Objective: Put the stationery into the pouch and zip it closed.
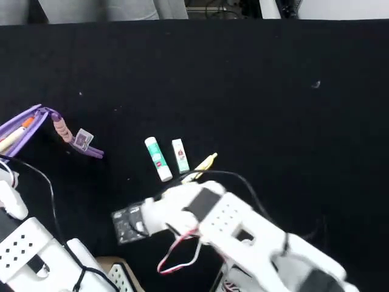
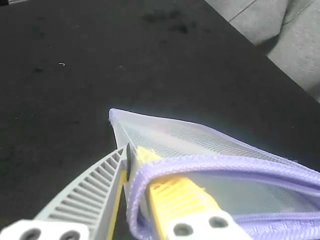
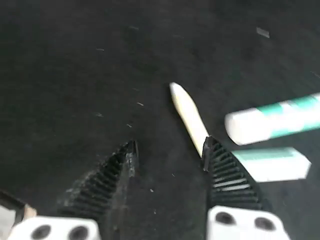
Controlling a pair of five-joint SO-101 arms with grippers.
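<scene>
Left hand clamps the pouch rim; right hand is part open — fingertip by the pencil.

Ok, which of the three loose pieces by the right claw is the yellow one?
The slim pen, lying slanted next to the right claw. The glue stick and the small block beside it are both white and green.

A matte black cloth-covered counter takes up nearly the whole high view under even light. A few pale lint specks lie toward its upper right. Along the top edge are folds of light grey fabric at the upper left, dark tangled cables at centre and a white panel at the upper right. In the left wrist view, seamed grey fabric lies past the counter's edge at the upper right.
</scene>
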